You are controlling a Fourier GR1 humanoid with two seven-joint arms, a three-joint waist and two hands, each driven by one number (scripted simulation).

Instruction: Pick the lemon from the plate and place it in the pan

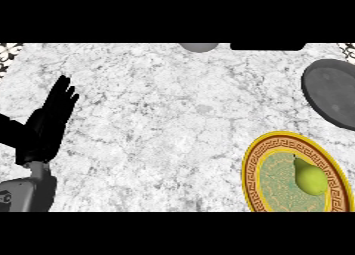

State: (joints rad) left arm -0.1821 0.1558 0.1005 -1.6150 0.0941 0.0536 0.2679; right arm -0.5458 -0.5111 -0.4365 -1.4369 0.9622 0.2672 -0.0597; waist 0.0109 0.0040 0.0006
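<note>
The yellow-green fruit [310,177], pear-shaped rather than lemon-like, lies on the ornate plate [256,164] at the counter's [173,124] near right edge; the dark pan [339,94] sits beyond it. It looks light, firm and smooth-skinned, likely slippery, best grasped across its wide belly. The left hand [44,122] rests released, fingers straight, at the counter's left edge. The right hand is almost out of sight.

tabletop [173,124]: white and grey veined stone, like marble, with a smooth look
pan [335,92]: dark grey, matt, faintly mottled inside, like cast metal
plate [263,164]: glazed look, yellow rim, brown patterned band, pale green patterned middle
fruit [310,178]: yellow-green skin, smooth, with a soft sheen
left hand [44,124]: plain black, matt
forearm [18,195]: grey, smooth shell, like plastic or painted metal
</note>
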